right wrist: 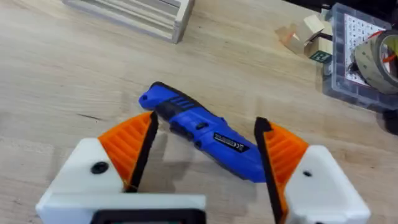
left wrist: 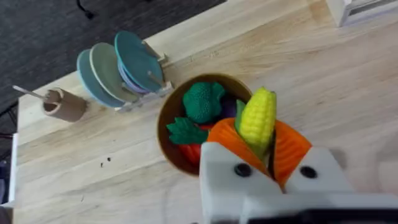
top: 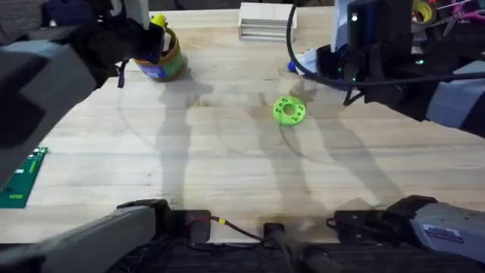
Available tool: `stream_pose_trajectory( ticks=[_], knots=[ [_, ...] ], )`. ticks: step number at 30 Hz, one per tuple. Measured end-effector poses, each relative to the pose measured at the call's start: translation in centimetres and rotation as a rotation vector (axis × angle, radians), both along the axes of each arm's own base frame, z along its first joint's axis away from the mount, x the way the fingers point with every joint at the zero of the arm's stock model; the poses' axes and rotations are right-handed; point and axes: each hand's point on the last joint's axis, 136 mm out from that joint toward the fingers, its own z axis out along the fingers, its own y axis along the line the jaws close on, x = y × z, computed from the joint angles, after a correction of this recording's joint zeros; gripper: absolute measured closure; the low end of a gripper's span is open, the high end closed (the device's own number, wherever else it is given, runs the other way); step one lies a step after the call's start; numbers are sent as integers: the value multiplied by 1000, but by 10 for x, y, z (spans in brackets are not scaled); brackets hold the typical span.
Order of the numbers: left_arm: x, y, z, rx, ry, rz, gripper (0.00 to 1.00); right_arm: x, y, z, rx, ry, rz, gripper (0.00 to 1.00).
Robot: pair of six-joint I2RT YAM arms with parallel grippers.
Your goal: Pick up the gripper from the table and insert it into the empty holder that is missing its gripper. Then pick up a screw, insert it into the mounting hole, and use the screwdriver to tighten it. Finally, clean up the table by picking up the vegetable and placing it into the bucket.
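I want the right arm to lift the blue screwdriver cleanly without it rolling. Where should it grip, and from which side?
Grip the blue screwdriver across its thick mid-body, near the label, coming straight down from above. It lies flat on the table, slanted between the right gripper's open orange pads. The pen-like body is widest there; turning the wrist so the pads meet its long sides squarely should probably keep it from slipping.
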Motion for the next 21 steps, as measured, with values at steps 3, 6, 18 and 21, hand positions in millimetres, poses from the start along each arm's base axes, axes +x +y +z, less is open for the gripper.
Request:
stream_pose_trajectory(
  ticks=[3, 6, 18, 21],
  knots=[
    [14, 2, -16, -4, 11, 4, 970, 0, 0, 0, 0, 0, 0, 8],
    [23, 7, -28, -6, 17, 15, 970, 0, 0, -1, -1, 2, 0, 9],
    [33, 29, -36, -8, 2, 64, 708, 0, 0, -4, -4, 10, 0, 9],
    [33, 29, -36, -7, 1, 65, 253, 0, 0, -4, -4, 10, 0, 9]
  ],
)
